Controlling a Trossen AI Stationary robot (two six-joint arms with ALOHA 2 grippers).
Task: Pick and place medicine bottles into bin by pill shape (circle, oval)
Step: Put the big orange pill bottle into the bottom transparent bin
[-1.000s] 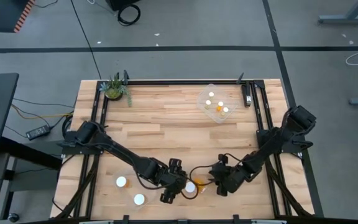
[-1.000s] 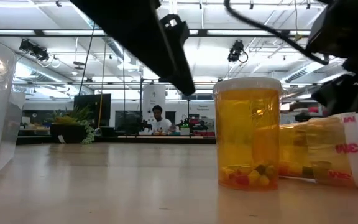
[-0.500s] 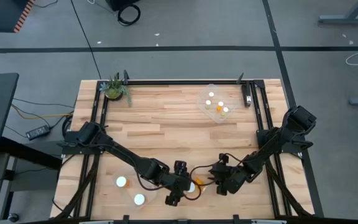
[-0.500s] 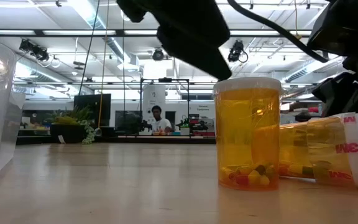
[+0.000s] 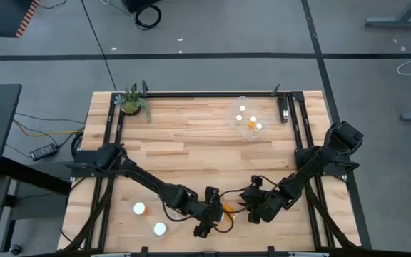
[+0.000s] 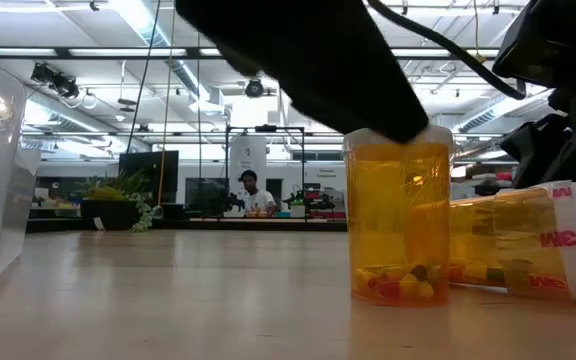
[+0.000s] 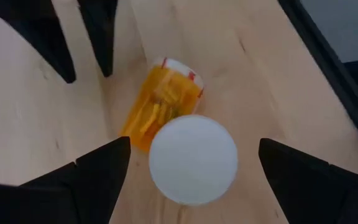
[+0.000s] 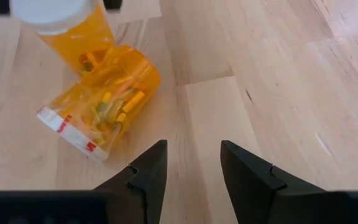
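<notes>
Left claw hangs wide open over the upright bottle's cap to straddle it; right claw waits part-open, empty, beside the toppled bottle

Glossy plastic bottle, wooden table

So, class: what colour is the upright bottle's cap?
White cap, clearest in the left wrist view.

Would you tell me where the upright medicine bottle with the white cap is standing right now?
The upright bottle stands at the table's near edge, directly under the open left gripper, with the tipped-over bottle lying against it.
</notes>
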